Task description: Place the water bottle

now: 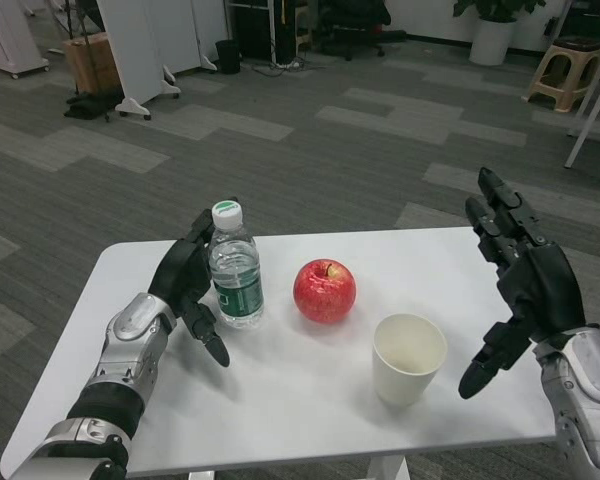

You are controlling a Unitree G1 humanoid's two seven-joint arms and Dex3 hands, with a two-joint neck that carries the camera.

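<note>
The left hand [188, 285], fingers spread, sits just beside the upright water bottle [235, 267] on the bench [310, 410]; draw it straight left without brushing the bottle. Apple [324, 290], paper cup [409, 358], then the open right hand [525, 285] waits.

The water bottle [235, 268] hides part of the left hand [187, 285], so whether the fingers behind it touch it cannot be told. The bottle's label print is too small to read. The desk's near edge shows just above the picture's bottom, which cuts off both forearms.
</note>
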